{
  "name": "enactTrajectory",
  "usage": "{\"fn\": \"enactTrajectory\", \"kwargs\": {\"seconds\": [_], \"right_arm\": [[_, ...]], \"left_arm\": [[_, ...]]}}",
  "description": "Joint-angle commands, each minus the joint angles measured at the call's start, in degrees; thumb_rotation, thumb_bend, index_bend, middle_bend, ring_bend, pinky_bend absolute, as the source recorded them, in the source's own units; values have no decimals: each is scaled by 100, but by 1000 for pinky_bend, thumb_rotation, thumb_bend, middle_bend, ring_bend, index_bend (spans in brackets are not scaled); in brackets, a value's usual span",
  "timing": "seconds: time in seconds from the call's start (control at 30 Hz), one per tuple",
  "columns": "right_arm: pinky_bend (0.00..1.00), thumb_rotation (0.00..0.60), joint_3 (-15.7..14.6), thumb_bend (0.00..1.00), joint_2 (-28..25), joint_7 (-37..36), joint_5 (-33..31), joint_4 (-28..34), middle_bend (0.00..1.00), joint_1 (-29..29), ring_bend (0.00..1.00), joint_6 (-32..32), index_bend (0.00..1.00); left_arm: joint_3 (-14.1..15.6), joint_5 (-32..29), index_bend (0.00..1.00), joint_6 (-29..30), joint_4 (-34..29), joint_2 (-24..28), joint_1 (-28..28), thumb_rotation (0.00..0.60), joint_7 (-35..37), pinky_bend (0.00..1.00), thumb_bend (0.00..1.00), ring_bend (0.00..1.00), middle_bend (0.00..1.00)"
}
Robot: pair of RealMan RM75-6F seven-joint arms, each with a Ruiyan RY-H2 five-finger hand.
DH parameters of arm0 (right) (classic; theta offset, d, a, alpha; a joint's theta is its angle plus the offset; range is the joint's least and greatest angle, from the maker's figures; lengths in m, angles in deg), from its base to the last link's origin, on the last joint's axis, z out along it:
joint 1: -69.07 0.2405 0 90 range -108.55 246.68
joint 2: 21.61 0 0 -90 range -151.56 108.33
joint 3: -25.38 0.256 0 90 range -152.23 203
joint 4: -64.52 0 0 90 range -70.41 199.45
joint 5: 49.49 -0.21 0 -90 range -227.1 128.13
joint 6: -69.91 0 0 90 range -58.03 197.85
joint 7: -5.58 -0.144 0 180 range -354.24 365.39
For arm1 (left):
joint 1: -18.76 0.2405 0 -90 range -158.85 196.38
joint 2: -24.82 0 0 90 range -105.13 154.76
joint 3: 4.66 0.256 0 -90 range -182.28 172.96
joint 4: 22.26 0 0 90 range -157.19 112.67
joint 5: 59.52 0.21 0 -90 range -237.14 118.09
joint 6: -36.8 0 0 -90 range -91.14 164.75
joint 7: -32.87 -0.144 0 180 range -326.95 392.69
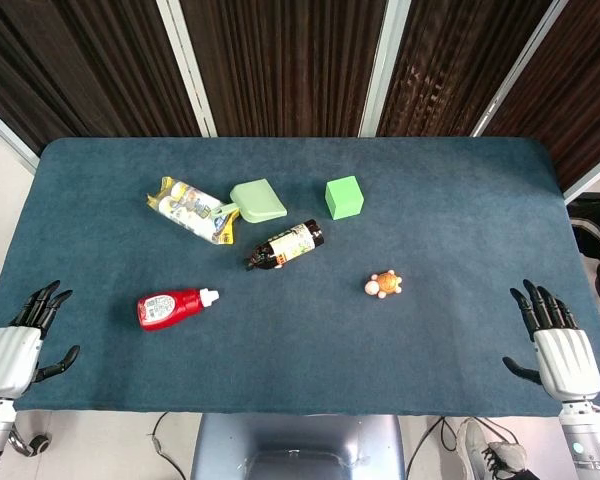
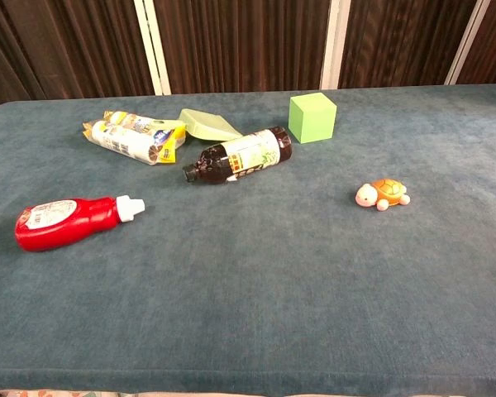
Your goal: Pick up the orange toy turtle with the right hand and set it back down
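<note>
The small orange toy turtle [image 1: 384, 285] [image 2: 382, 194] lies on the blue-green table [image 1: 300, 330], right of centre, with nothing touching it. My right hand [image 1: 558, 345] is held above the table's near right corner, fingers spread, well to the right of the turtle and nearer to me. At the near left corner my left hand [image 1: 20, 340] is held up the same way, holding nothing. Neither hand shows in the chest view.
A red squeeze bottle [image 1: 174, 307] lies at the left. Further back lie a dark bottle [image 1: 285, 245], a yellow snack packet [image 1: 192, 208], a pale green scoop [image 1: 257, 200] and a green cube [image 1: 344, 196]. Bare cloth surrounds the turtle.
</note>
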Motion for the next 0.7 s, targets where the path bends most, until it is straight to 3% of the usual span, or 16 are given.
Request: {"fn": "enactTrajectory", "kwargs": {"seconds": [0.03, 0.37, 0.63, 0.7], "right_arm": [[249, 600, 3, 74, 21, 74, -30, 0, 67, 5, 32, 34, 0], [249, 600, 72, 74, 154, 101, 9, -183, 67, 83, 32, 56, 0], [249, 600, 125, 74, 248, 34, 46, -274, 66, 223, 34, 192, 5], [250, 600, 155, 74, 261, 44, 87, -268, 67, 320, 83, 278, 23]], "left_arm": [[30, -54, 117, -108, -63, 51, -28, 600, -15, 373, 302, 50, 0], [91, -87, 118, -272, -118, 143, -60, 600, -72, 374, 301, 50, 1], [405, 233, 118, -306, -7, 336, 34, 600, 105, 376, 301, 50, 1], [491, 287, 118, -290, 71, 345, 89, 600, 192, 376, 300, 50, 1]]}}
